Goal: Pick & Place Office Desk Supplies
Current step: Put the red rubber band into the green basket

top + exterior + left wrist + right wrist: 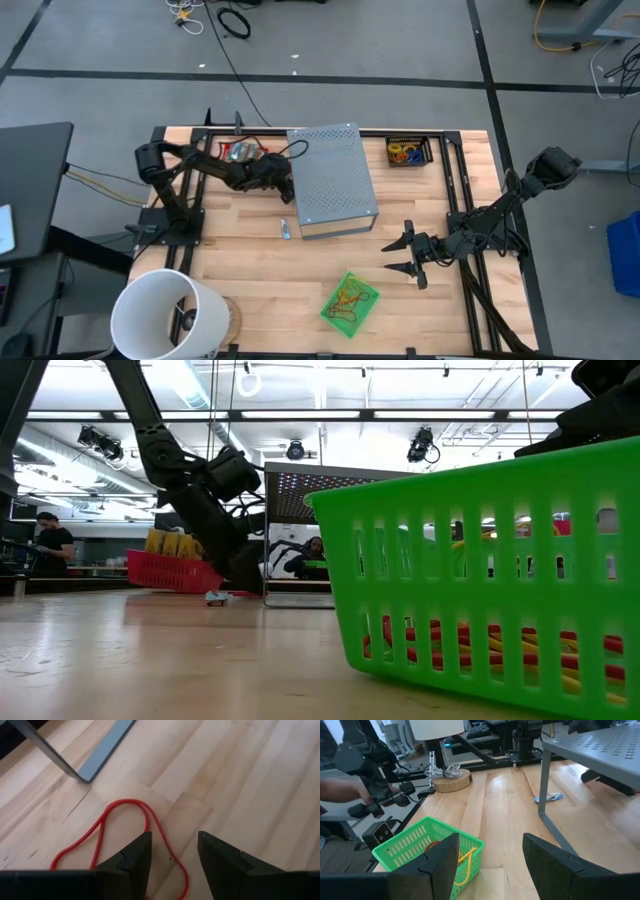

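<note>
While the left end effector [174,860] hovers part-open and empty, the red rubber-band loop [125,837] lies directly beneath on the desk [240,780], apparently elongated along the fingers.

Red rubber-band loop [125,835] flat on wood.

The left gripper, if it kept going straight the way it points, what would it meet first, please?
Most likely the red rubber band lying on the table: the left gripper is open right above its loop, tilted down at the wood. Depth is hard to judge.
</note>
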Robot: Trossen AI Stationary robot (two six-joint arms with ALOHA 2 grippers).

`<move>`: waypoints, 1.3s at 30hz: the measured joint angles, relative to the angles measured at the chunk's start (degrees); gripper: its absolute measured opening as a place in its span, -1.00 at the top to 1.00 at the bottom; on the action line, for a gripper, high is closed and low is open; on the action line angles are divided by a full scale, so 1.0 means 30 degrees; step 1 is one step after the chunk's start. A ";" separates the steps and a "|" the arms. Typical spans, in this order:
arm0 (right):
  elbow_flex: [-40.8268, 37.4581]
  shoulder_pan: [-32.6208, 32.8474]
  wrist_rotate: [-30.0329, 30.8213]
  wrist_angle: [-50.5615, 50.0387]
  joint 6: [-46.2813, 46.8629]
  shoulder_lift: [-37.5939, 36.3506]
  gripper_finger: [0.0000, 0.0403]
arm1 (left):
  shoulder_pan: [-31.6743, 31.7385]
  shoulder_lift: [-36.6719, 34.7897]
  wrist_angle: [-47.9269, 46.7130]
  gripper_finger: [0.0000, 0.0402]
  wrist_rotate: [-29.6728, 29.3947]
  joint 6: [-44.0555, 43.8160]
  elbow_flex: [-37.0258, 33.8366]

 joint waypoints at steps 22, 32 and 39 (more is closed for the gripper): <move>0.0000 0.0000 0.0000 0.0032 0.0058 0.0000 -0.12 | -0.1185 -0.0366 -0.0647 0.98 0.0044 0.0437 0.0209; 0.0000 -0.0007 0.0000 0.0073 0.0055 0.0000 -0.12 | -0.3420 -0.1992 -0.3289 0.99 -0.0807 -0.0233 0.0126; 0.0000 0.0000 0.0000 0.0073 0.0007 0.0000 -0.12 | -0.4122 -0.2268 -0.3146 0.98 -0.4787 0.0543 0.0130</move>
